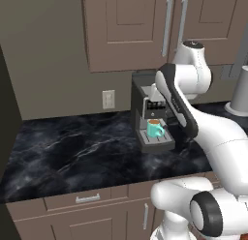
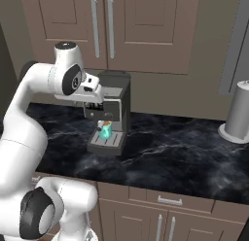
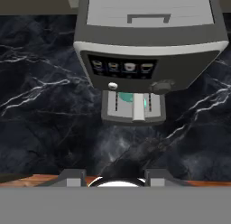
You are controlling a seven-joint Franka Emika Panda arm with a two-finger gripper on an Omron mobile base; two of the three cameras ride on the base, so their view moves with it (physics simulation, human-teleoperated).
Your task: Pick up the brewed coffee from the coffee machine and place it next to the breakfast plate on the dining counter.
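- Where the black marble worktop meets the wall, the coffee machine stands with its drip tray toward the room, boxy, dark and grey under a pale silver top.
- On that drip tray sits the brewed coffee, a small teal mug with brown liquid showing at its rim, right under the spout; in the left base view its handle points to the right.
- From the hand view the mug is only a sliver of teal tucked beneath the machine's front panel, with a row of small buttons above it.
- The white arm is bent high in front of the wall cabinets, its hand poised above and in front of the machine, well apart from the mug.
- The claw looks down on the machine from above; its two dark fingertips stand apart at the bottom of the hand view with nothing between them, so it is open and empty.
- A grey cylindrical appliance stands on the same worktop, well off to the right of the machine.
- A white wall outlet sits on the wall to the left of the machine, and drawers with silver handles run beneath the worktop edge.
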